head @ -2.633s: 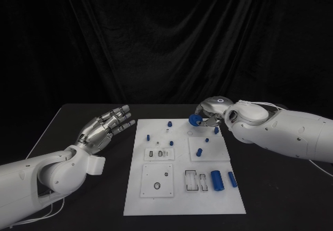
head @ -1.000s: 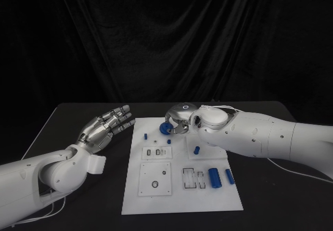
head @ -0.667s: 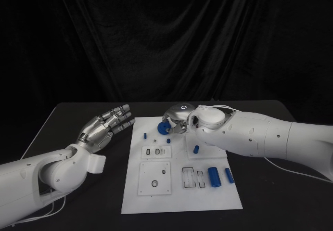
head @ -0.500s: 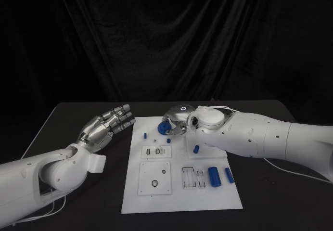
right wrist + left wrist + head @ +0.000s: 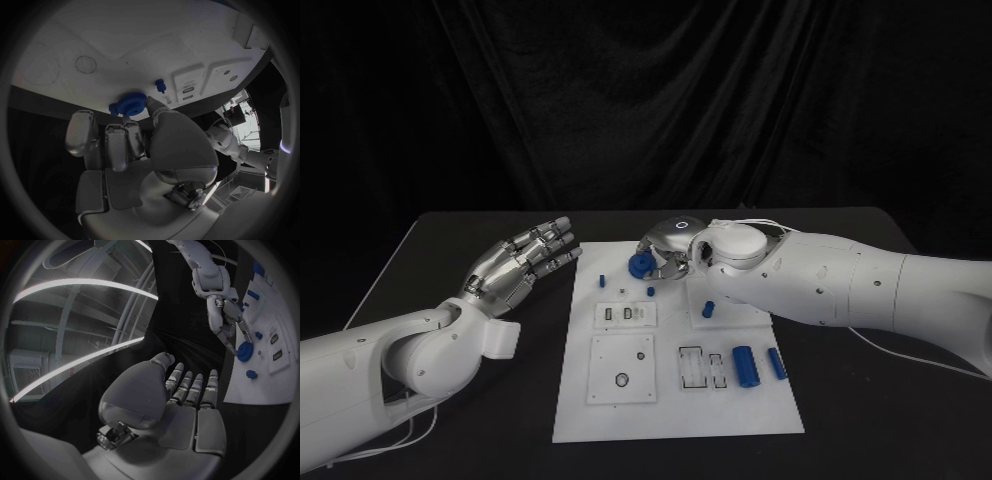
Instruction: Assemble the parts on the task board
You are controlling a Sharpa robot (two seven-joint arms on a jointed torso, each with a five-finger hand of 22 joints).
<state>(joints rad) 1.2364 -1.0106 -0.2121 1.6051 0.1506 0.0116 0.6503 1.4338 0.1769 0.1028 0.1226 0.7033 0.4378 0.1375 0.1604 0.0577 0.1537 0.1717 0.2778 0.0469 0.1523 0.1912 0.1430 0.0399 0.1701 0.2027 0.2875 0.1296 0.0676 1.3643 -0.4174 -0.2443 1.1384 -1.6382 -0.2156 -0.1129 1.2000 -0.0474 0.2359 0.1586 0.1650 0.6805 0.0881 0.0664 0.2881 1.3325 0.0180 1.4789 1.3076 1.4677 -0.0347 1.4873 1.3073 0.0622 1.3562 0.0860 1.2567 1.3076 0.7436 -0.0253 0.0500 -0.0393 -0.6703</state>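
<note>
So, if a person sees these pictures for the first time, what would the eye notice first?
First the right hand, over the far part of the white task board, letting go of a round blue part at its fingertips. Next the left hand, open and empty, raised beside the board's left edge. Then two blue cylinders lying side by side near the board's right edge.

1. The left hand [image 5: 187, 405] rises with its palm facing the camera, fingers straight and close together, holding nothing.
2. Beyond it, the right hand [image 5: 226, 322] reaches down on its white arm and is letting go of a round blue part [image 5: 244, 351] at its fingertips.
3. That part is just inside the edge of the white task board [image 5: 265, 382].
4. Other small blue parts, one [image 5: 251, 374] near the board's edge, sit on the board.
</note>
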